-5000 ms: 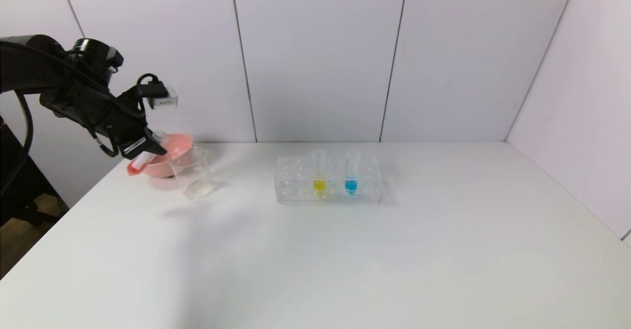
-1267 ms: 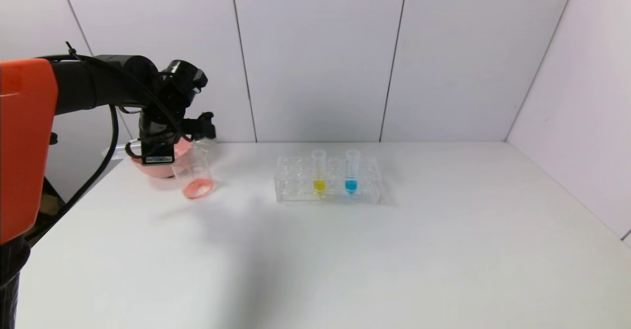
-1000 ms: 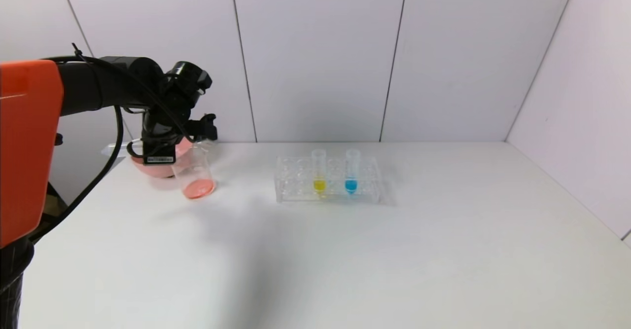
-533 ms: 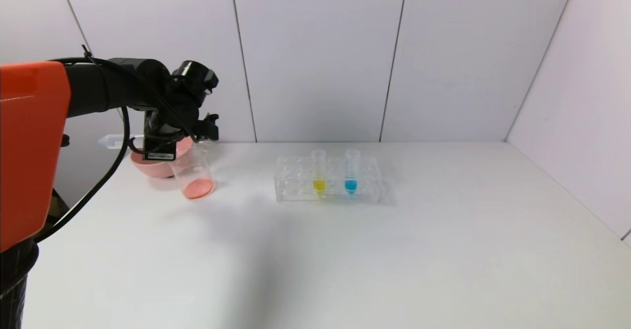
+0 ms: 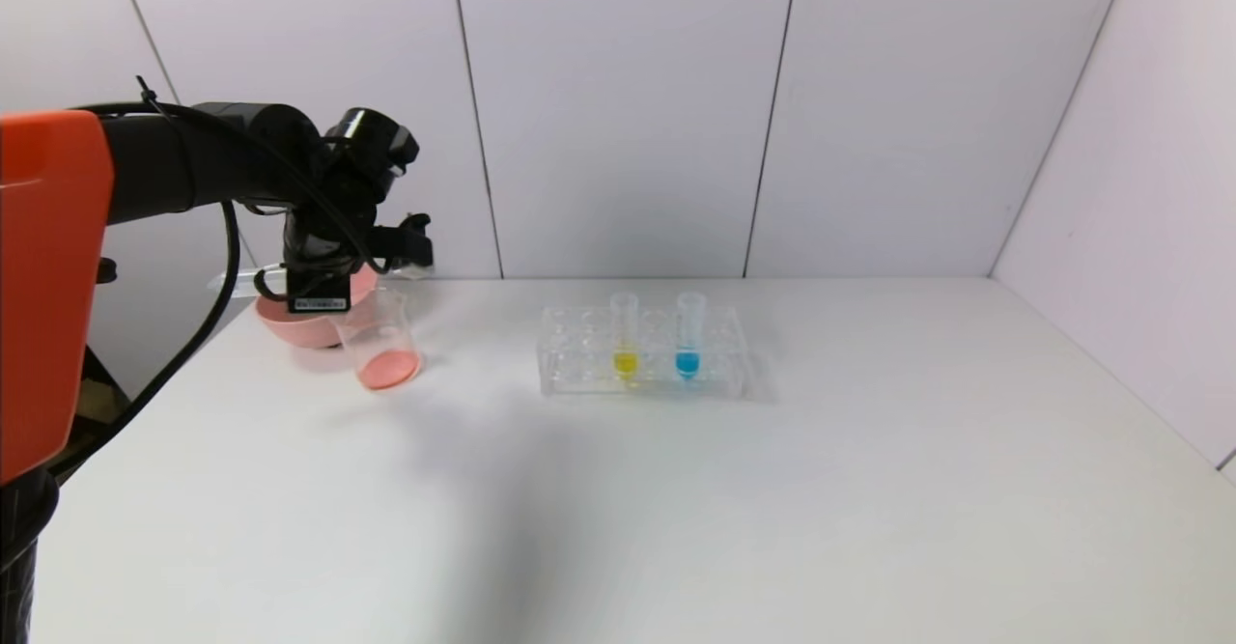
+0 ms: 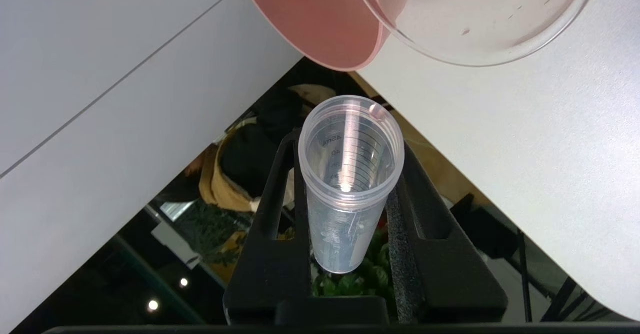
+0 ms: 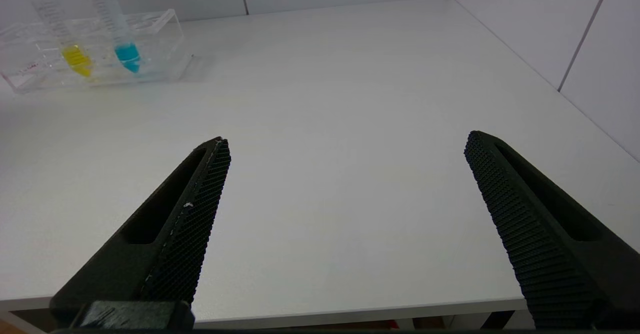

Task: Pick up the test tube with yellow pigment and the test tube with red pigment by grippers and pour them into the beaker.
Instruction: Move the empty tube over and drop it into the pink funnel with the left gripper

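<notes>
- Nearest to me, the right gripper (image 7: 345, 224) sits low over the table's (image 5: 772, 490) near edge, its fingers spread wide with nothing between them.
- Midway back, the test tube with yellow pigment (image 5: 625, 335) stands upright in the clear rack (image 5: 642, 366), beside a blue tube (image 5: 688, 335).
- Farther left, the beaker (image 5: 379, 345) holds pinkish liquid, touching the pink bowl (image 5: 299, 321) behind it.
- Just above it, the left gripper (image 6: 350, 194) pinches the test tube with red pigment (image 6: 350, 184), which looks drained.
- Judging by that, the pour is done; I'd tip the tube upright slowly, clear of the beaker's rim, to avoid drips.
- The left arm reaches in, wrist rolled, tube lying roughly level.
</notes>
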Motion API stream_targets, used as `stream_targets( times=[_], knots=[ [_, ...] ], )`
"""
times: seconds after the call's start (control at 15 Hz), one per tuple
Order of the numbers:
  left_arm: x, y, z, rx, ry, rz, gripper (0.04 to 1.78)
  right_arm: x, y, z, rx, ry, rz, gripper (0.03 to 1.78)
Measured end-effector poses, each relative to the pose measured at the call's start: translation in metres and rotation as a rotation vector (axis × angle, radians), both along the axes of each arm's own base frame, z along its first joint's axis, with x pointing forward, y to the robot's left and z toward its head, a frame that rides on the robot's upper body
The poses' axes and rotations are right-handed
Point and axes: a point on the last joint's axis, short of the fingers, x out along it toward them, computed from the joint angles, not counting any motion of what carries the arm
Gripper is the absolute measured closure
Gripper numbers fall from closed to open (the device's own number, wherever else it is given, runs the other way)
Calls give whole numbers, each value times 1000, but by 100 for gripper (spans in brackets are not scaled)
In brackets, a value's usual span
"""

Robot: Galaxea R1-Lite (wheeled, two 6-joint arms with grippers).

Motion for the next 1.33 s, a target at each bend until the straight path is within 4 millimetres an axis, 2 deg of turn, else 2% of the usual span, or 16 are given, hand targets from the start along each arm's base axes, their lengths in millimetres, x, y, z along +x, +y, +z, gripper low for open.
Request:
stream_targets(
  times=[0.2,0.47,0.6,0.87,1.07,1.33],
  knots=[
    [-2,10,3,-206,-32,-10,137,0,0,0,0,0,0,10],
    [-9,36,17,-557,-81,-8,137,0,0,0,0,0,0,10],
    [-20,51,33,-777,-129,2,137,0,0,0,0,0,0,10],
    [-49,70,51,-994,-243,153,137,0,0,0,0,0,0,10],
    [-65,82,45,-1114,-369,242,137,0,0,0,0,0,0,10],
    [-92,95,22,-1208,-564,279,137,0,0,0,0,0,0,10]
  ],
)
